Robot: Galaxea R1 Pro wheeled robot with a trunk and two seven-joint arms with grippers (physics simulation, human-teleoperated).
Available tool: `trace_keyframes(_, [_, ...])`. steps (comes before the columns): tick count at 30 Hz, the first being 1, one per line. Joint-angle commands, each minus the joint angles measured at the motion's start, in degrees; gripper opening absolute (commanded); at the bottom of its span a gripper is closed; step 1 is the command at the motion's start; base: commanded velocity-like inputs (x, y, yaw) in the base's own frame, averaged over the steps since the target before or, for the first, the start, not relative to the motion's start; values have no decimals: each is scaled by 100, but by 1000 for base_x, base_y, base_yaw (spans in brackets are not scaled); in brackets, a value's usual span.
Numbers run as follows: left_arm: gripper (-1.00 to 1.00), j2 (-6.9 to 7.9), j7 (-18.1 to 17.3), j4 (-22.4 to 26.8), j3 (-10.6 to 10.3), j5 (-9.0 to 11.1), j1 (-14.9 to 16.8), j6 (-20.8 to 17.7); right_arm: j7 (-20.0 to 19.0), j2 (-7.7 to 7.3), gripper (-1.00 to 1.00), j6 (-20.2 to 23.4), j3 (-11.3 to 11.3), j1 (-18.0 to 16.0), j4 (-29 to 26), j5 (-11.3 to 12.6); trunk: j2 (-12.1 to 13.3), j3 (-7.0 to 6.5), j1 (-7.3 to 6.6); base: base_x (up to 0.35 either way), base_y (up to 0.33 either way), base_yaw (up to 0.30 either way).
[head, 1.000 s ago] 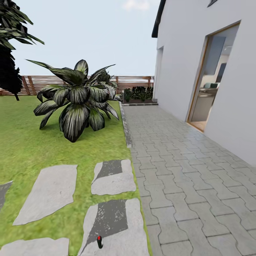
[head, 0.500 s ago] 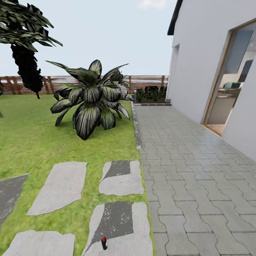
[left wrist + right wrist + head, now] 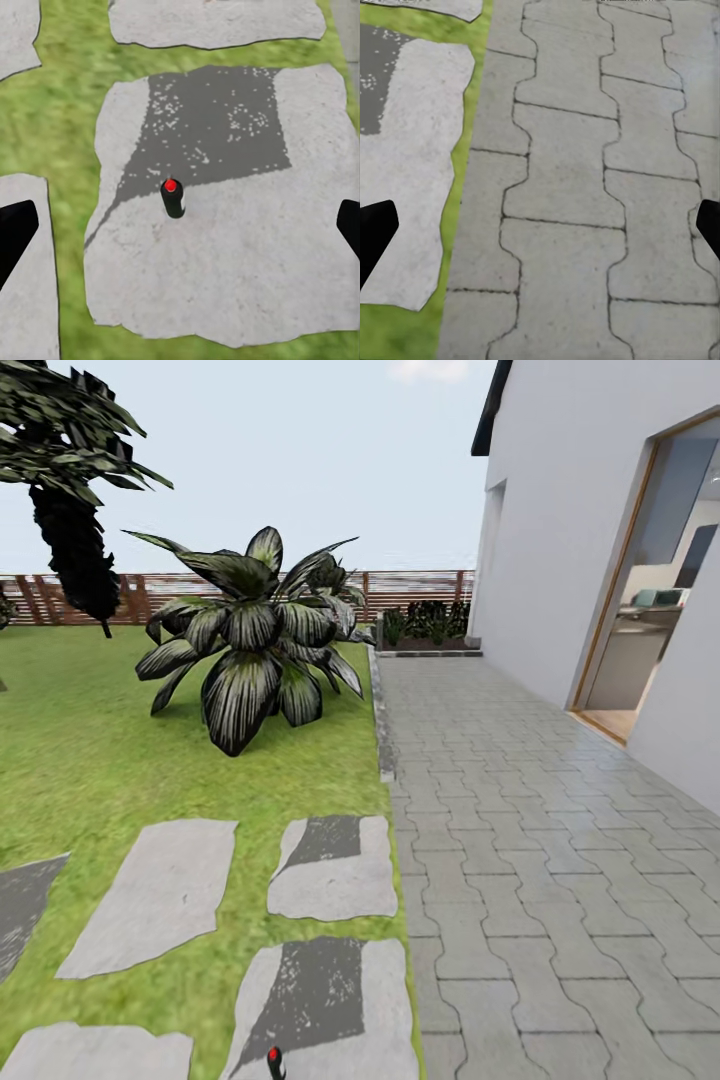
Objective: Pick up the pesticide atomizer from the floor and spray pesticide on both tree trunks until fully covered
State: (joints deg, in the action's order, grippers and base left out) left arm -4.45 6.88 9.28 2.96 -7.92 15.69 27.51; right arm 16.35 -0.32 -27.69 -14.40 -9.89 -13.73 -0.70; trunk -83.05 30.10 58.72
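Atomizer [image 3: 172,198] stands upright on stepping stone [image 3: 225,262].

Back garden of a home: green grass lawn [image 3: 80,760] across the left half, irregular grey stepping stones [image 3: 150,895] set in it at lower left. Broad-leaved striped palm-like plant [image 3: 250,650] at centre left, brown horizontal-slat wooden fence [image 3: 400,588] along the far edge. Grey interlocking-paver path [image 3: 530,840] at right beside white house wall [image 3: 570,540] with wood-framed open doorway [image 3: 650,590].

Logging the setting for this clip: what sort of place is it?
A house's garden: green lawn with stepping stones, a slatted wooden fence behind, and a paved path along a white house.
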Motion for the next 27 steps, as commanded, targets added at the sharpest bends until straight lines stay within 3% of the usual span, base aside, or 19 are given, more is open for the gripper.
trace_keyframes(1, [100, -3, 32, -5, 29, -60, 4, 18, 53, -3, 100, 0, -46, -4, 2, -8, -3, 6, 1, 171, -12, 1])
trace_keyframes(17, [100, -3, 32, -5, 38, -60, 4, 18, 53, -6, 100, 0, -47, -4, 2, -8, -3, 6, 1, 148, -2, 0])
trace_keyframes(25, [100, -3, 32, -5, 68, -60, 4, 26, 77, -16, 100, 0, -38, -4, 1, -18, -3, 6, 1, 20, 0, 0])
trace_keyframes(27, [100, -3, 36, -5, 77, -60, 4, 25, 109, -82, 100, 0, -23, -4, 0, -19, -3, 6, 1, 2, 0, 0])
